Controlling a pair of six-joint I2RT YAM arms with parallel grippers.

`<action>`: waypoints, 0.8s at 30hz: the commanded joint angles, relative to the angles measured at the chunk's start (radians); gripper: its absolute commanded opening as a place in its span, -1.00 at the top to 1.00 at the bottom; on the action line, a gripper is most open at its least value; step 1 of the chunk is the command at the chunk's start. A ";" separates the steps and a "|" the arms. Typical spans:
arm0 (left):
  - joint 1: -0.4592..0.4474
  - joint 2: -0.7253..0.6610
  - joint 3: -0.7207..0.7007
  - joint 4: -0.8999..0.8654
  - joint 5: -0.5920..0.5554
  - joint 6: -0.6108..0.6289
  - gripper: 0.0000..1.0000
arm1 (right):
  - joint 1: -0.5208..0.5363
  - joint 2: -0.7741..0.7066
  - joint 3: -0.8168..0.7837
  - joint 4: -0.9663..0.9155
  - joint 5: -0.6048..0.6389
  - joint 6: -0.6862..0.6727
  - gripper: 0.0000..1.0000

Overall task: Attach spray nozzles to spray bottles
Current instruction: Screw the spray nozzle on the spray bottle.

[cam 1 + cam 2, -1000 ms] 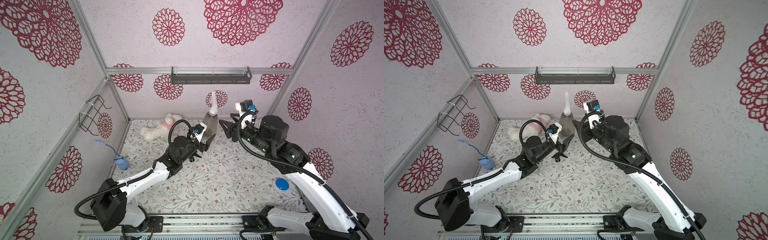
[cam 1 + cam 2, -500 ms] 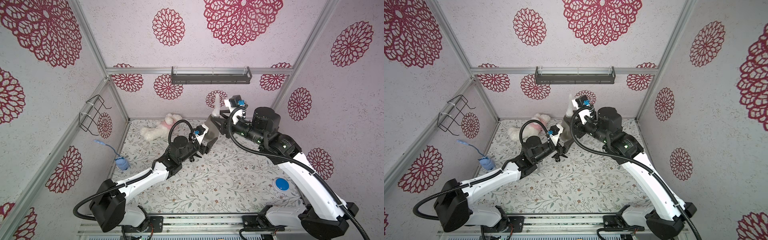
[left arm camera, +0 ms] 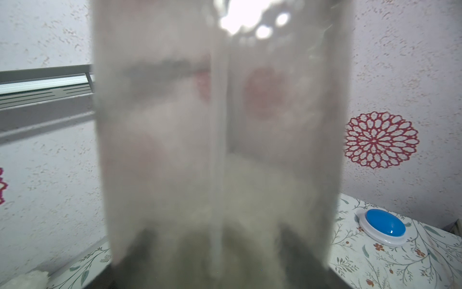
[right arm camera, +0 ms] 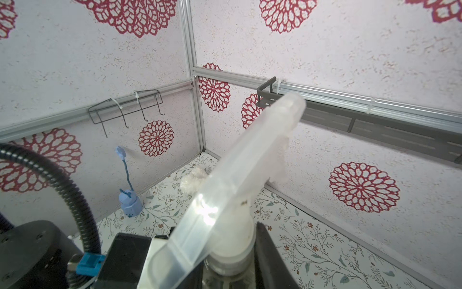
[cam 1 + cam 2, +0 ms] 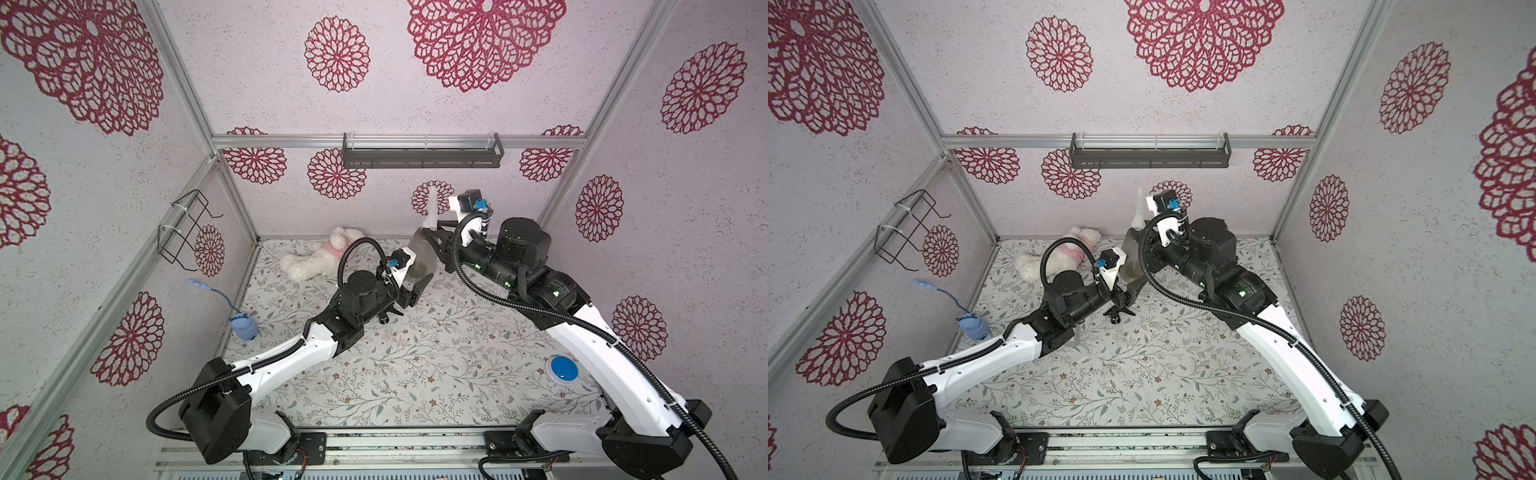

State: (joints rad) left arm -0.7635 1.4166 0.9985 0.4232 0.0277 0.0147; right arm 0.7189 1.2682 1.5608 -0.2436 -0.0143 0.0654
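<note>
A smoky translucent spray bottle (image 5: 422, 259) (image 5: 1130, 257) is held tilted above the table, and my left gripper (image 5: 415, 286) (image 5: 1128, 291) is shut on its lower body. In the left wrist view the bottle (image 3: 220, 137) fills the frame, and my gripper (image 3: 225, 262) shows only as dark fingers through it. The clear spray nozzle (image 5: 432, 208) (image 5: 1139, 208) (image 4: 250, 175) sits on the bottle's neck. My right gripper (image 5: 434, 237) (image 4: 230, 262) is shut on the nozzle's collar, one finger (image 4: 270, 257) pressed against it. A black nozzle (image 5: 1118, 311) lies on the table under the left gripper.
A white and pink plush toy (image 5: 316, 259) lies at the back. A blue push button (image 5: 563, 368) (image 3: 385, 225) sits at the right, near my right arm. A blue brush in its holder (image 5: 243, 328) (image 4: 130, 205) stands by the left wall. A wire rack (image 5: 187, 228) and a dark shelf (image 5: 422, 156) hang on the walls.
My right arm has swung left to the bottle's top and its jaws have closed on the clear nozzle's collar. The left arm has kept the bottle almost still.
</note>
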 commanded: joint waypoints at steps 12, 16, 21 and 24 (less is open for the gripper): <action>-0.079 0.098 0.117 0.174 -0.239 0.100 0.04 | 0.309 0.164 0.049 0.050 0.865 0.225 0.54; -0.087 0.111 0.111 0.191 -0.259 0.105 0.05 | 0.342 0.258 0.147 -0.020 0.964 0.215 0.54; -0.098 0.125 0.108 0.203 -0.303 0.119 0.07 | 0.362 0.313 0.187 -0.043 1.012 0.205 0.53; -0.099 0.122 0.100 0.208 -0.311 0.115 0.07 | 0.363 0.312 0.185 -0.040 0.981 0.196 0.46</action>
State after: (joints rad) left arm -0.8238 1.5497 1.0649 0.5125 -0.3084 0.0822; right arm 1.0454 1.5478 1.7523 -0.2073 1.0218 0.2565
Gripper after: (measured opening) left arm 0.772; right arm 0.304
